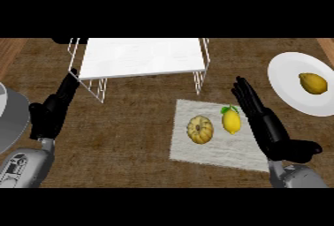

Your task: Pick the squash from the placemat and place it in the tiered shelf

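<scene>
The right hand's fingers [246, 95] are extending straight and holding nothing, with the thumb spreading out to the right near the wrist. The right hand [271, 130] is standing on the right side of the scene, just right of the placemat [212, 150], with its fingertips pointing toward the far edge.

The squash [200, 129] is lying on the placemat, left of centre. A lemon [231, 120] is lying just beside it on the right, between the squash and the right hand.

Risk 1: the lemon is occupying the direct path from the right hand to the squash. A sideways reach is likely to knock the lemon or close on it in place of the squash. An approach from above is avoiding this.

Risk 2: the squash is ribbed and rounded. Fingers closing off-centre are likely to roll it across the placemat.

Risk 3: the tiered shelf [140, 57] is standing at the far side, with thin wire legs under a white top. A carried squash is liable to strike the wire frame or the top edge during insertion.

The left hand [49, 117] is resting open at the left, fingers up, close to the near left leg of the shelf. A plate [287, 84] at the far right is carrying a second lemon [313, 83], well apart from the work area on the table [124, 137].
</scene>
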